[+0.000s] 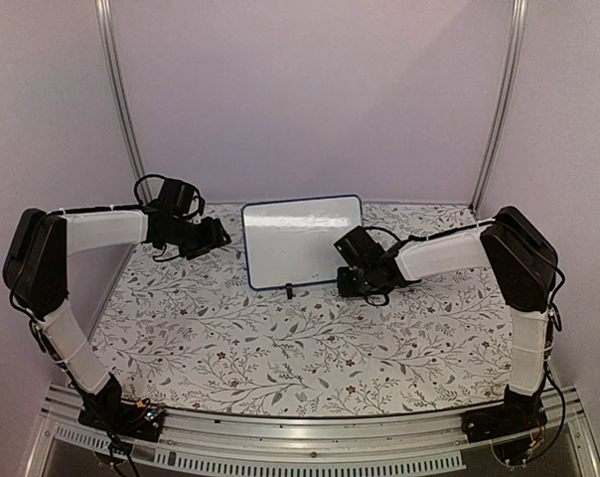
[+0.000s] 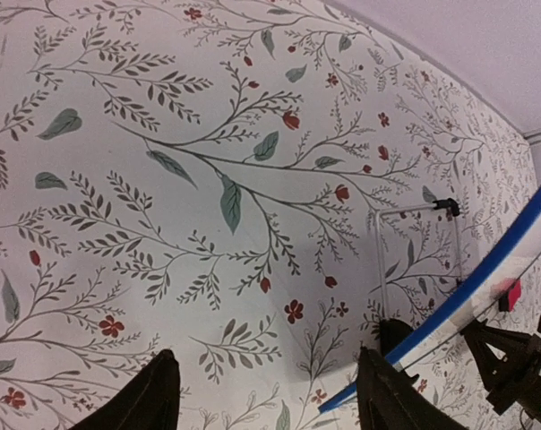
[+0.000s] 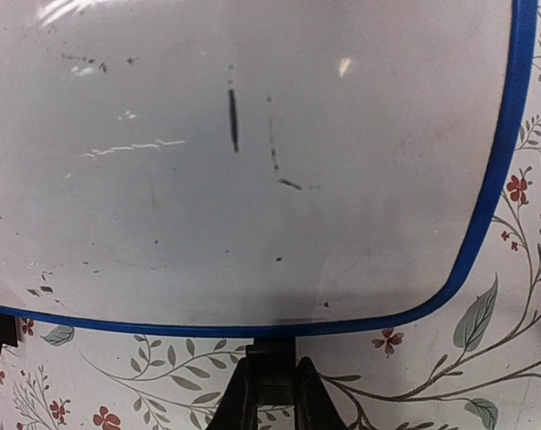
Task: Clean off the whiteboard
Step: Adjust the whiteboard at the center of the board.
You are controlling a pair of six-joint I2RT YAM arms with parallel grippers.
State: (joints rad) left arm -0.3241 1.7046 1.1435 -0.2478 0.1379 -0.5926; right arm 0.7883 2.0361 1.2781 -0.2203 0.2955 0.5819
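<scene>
The whiteboard [image 1: 302, 241] stands tilted at the back middle of the table, white with a thin blue frame. Close up, the whiteboard [image 3: 253, 197] carries a short black stroke [image 3: 233, 119], a thin angled line and small specks. My right gripper [image 3: 270, 394] sits just below the lower frame, shut on a small dark block [image 3: 272, 358]. From the left wrist a small red thing shows near my right gripper. My left gripper [image 2: 266, 394] is open over bare cloth beside the board's blue edge [image 2: 485, 278], with nothing between its fingers. From above, the left gripper [image 1: 224, 238] is left of the board and the right gripper [image 1: 348, 278] is at its lower right.
A floral-patterned cloth [image 1: 280, 348] covers the table. A black foot [image 1: 290, 291] props the board's front edge, and a thin white wire stand [image 2: 414, 242] shows behind it. Plain walls and two metal posts close off the back.
</scene>
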